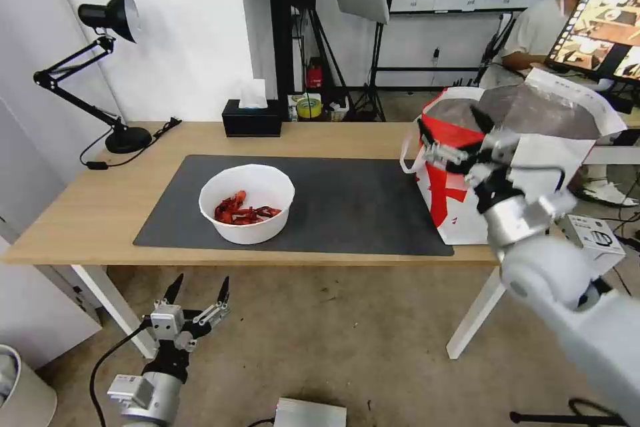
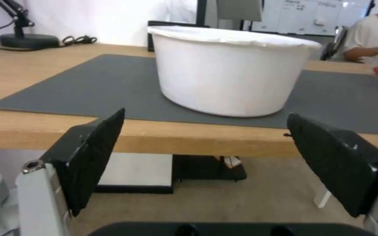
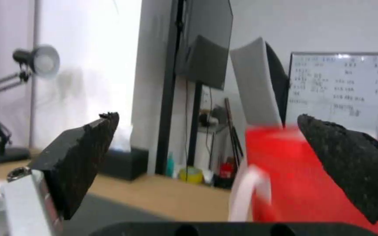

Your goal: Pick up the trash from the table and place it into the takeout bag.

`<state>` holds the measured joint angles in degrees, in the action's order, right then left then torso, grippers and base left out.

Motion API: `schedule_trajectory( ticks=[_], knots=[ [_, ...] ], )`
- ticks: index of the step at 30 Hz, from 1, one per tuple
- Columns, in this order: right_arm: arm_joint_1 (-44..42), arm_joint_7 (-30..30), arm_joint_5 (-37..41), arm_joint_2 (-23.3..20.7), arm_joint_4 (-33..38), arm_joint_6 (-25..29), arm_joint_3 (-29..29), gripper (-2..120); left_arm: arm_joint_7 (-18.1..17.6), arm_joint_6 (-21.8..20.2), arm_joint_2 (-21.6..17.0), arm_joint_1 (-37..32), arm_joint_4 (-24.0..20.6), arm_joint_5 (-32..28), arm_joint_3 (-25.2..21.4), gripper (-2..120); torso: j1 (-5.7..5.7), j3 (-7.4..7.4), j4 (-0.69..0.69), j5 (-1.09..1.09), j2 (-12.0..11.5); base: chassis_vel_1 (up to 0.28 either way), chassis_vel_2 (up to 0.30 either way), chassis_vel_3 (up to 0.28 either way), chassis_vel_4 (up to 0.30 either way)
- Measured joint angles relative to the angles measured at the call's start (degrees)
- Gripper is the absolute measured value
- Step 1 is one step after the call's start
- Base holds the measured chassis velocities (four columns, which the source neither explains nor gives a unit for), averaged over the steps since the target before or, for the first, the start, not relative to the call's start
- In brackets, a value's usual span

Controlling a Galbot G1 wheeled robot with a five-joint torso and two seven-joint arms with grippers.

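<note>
1. The light-wood counter (image 1: 167, 167) stood before the robot, with a dark grey mat (image 1: 360, 200) spread over most of its top.
2. A white round bowl (image 1: 247, 203) sat on the left half of the mat, close to the near edge, upright, with red crayfish shells (image 1: 243, 211) heaped in its bottom.
3. The takeout bag (image 1: 533, 147) stood at the right end of the counter, partly on the mat's right edge, its mouth open and the silver foil lining showing; a white loop handle (image 1: 408, 150) hung down its red left face.
4. The right end effector (image 1: 453, 137) hung in the air at the bag's left upper rim, beside the handle, its two black fingers spread wide with nothing between them. From the right wrist view the red side of the bag (image 3: 294, 177) lay just beyond those fingers.
5. The left end effector (image 1: 199, 293) was held low, just short of the counter's near edge and in front of the bowl, pointing level toward it. Its fingers were also wide apart and empty; in the left wrist view the bowl (image 2: 228, 72) rose behind the counter's edge between them.
6. At the far edge of the counter stood a black tissue box (image 1: 251, 121), and at the far left a black desk lamp (image 1: 100, 67).
</note>
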<state>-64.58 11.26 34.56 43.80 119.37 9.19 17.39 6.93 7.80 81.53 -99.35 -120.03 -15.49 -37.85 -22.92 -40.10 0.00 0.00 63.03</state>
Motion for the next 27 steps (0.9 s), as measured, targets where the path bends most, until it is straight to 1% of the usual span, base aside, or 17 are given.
schedule_trajectory(
  ticks=[2,3,6,7,10,11,13,14,15,17,18,20,21,24,25,27],
  knots=[
    [-5.3,-0.4,-2.9,2.7,0.9,0.3,2.3,100,-0.7,-0.5,0.2,0.3,-0.3,-0.1,0.1,100,0.00,0.00,0.00,0.00,0.0,0.000,0.000,0.000,0.000],
    [-5.3,-0.4,-2.9,2.7,0.9,0.3,2.3,100,-0.7,-0.5,0.2,0.3,-0.3,-0.1,0.1,100,0.00,0.00,0.00,0.00,0.0,0.000,0.000,0.000,0.000],
    [-13.0,-1.2,-7.5,7.8,2.0,0.9,6.3,100,-0.8,-0.7,0.2,0.7,-0.4,-0.1,0.1,100,0.00,0.00,0.00,0.00,0.0,0.000,0.000,0.000,0.000],
    [-13.0,-1.2,-7.5,7.8,2.0,0.9,6.3,100,-0.8,-0.7,0.2,0.7,-0.4,-0.1,0.1,100,0.00,0.00,0.00,0.00,0.0,0.000,0.000,0.000,0.000],
    [-19.5,-1.1,-11.5,13.1,3.0,0.9,8.1,100,-0.8,-0.9,-0.1,1.0,-0.5,-0.1,0.0,100,0.01,0.00,0.00,0.00,0.0,0.000,0.000,0.000,0.000],
    [-19.5,-1.1,-11.5,13.1,3.0,0.9,8.1,100,-0.8,-0.9,-0.1,1.0,-0.5,-0.1,0.0,100,0.01,0.00,0.00,0.00,0.0,0.000,0.000,0.000,0.000],
    [-22.1,-0.9,-13.3,15.3,3.4,0.8,8.5,100,-0.8,-1.0,-0.3,1.0,-0.6,-0.2,0.0,100,0.01,0.00,0.00,0.00,0.0,0.000,0.000,0.000,0.000],
    [-24.3,-0.4,-15.1,17.3,3.5,0.5,8.8,100,-0.8,-1.2,-0.5,1.1,-0.7,-0.2,0.1,100,0.01,0.00,0.00,0.00,0.0,0.000,0.000,0.000,0.000],
    [-24.3,-0.4,-15.1,17.3,3.5,0.5,8.8,100,-0.8,-1.2,-0.5,1.1,-0.7,-0.2,0.1,100,0.01,0.00,0.00,0.00,0.0,0.000,0.000,0.000,0.000],
    [-25.9,0.0,-16.3,19.0,3.6,0.5,9.2,100,-0.8,-1.4,-0.6,1.2,-0.9,-0.2,0.1,100,0.01,0.00,0.00,-0.01,0.0,0.000,0.000,0.000,0.000],
    [-25.9,0.0,-16.3,19.0,3.6,0.5,9.2,100,-0.8,-1.4,-0.6,1.2,-0.9,-0.2,0.1,100,0.01,0.00,0.00,-0.01,0.0,0.000,0.000,0.000,0.000],
    [-28.3,0.4,-19.0,21.9,3.6,0.5,9.9,100,-0.7,-1.9,-0.9,1.2,-1.2,-0.2,0.3,100,0.01,0.00,0.00,-0.01,0.0,0.000,0.000,0.000,0.000],
    [-28.3,0.4,-19.0,21.9,3.6,0.5,9.9,100,-0.7,-1.9,-0.9,1.2,-1.2,-0.2,0.3,100,0.01,0.00,0.00,-0.01,0.0,0.000,0.000,0.000,0.000],
    [-30.6,0.9,-20.9,24.6,4.0,0.4,10.0,100,-0.7,-2.1,-1.5,1.3,-1.4,-0.2,0.6,100,0.01,0.00,0.00,0.00,0.0,0.000,0.000,0.000,0.000],
    [-30.6,0.9,-20.9,24.6,4.0,0.4,10.0,100,-0.7,-2.1,-1.5,1.3,-1.4,-0.2,0.6,100,0.01,0.00,0.00,0.00,0.0,0.000,0.000,0.000,0.000],
    [-32.2,1.2,-21.8,26.1,4.8,-0.1,9.9,100,-0.7,-2.4,-2.1,1.4,-1.6,-0.2,0.8,100,0.00,0.00,0.00,0.00,0.0,0.000,0.000,0.000,0.000]
  ],
)
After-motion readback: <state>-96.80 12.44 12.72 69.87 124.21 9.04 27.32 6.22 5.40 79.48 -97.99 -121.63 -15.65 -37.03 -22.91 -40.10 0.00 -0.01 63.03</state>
